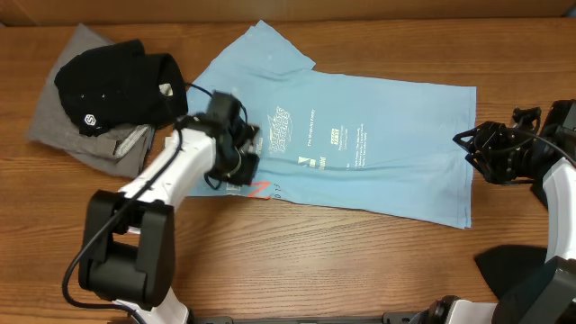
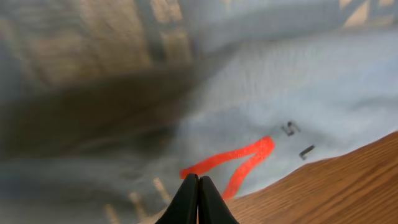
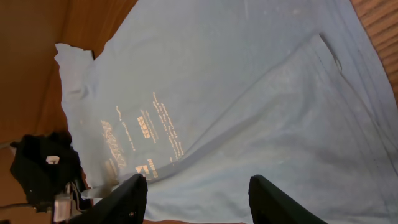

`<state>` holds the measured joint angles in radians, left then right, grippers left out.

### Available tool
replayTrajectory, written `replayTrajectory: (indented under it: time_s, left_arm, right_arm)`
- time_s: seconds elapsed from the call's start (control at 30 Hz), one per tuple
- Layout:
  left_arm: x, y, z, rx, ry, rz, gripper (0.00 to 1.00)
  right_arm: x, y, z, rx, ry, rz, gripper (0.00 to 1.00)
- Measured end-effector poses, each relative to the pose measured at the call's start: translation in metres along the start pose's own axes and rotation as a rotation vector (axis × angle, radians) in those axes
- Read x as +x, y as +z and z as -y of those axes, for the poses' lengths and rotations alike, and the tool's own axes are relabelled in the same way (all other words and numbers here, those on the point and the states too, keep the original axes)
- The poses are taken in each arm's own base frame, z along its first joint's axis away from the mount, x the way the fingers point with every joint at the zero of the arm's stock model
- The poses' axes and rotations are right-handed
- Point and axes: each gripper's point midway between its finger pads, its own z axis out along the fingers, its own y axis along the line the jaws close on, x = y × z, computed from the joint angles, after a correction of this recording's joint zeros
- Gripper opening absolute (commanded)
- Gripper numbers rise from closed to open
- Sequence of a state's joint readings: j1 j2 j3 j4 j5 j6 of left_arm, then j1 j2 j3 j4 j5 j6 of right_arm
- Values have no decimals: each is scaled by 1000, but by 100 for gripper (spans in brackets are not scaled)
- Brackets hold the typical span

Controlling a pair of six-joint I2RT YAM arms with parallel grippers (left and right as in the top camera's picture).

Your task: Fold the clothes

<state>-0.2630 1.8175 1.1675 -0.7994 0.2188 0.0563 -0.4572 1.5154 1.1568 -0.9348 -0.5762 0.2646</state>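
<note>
It looked like a robotics lab bench: a wood-grain desk (image 1: 360, 261) bore a left arm (image 1: 171, 180) based at seven o'clock and a right arm (image 1: 562, 193) at four o'clock. A blue T-shirt (image 1: 378, 135) lay at centre, and a dark clothes pile (image 1: 108, 90) at ten o'clock.

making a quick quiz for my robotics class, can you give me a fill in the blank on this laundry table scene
The shirt spread on the table is light ____.
The garment lying on the grey one is ____.
The right gripper is ____.
The mark beside the left gripper is ____.
Missing words: blue; black; open; red.
</note>
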Motion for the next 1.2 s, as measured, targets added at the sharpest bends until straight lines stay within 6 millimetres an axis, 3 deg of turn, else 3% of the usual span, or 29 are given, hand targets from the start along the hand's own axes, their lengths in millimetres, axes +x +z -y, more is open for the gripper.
replayTrajectory:
  time_s: [0.13,0.23,0.37,0.5,0.7,0.97,1.2]
  left_arm:
    - [8,22,-2,-4,20,28,4]
    - [-4,28,-5,-11,28,98,4]
    - [-38,23,-9,-35,51,240,9]
    - [-56,17,-14,-66,48,316,11]
    - [-50,11,-28,-96,-15,271,7]
    - [-53,-47,-47,-106,-118,168,19]
    - [-93,-100,-39,-108,-58,272,60]
  right_arm:
    - [0,0,0,0,0,0,56]
    - [0,0,0,0,1,0,56]
    - [0,0,0,0,1,0,56]
    - [0,0,0,0,0,0,56]
    - [0,0,0,1,0,0,56]
    - [-4,0,-2,-6,-14,17,55]
    - [-19,0,-9,-28,-61,75,55]
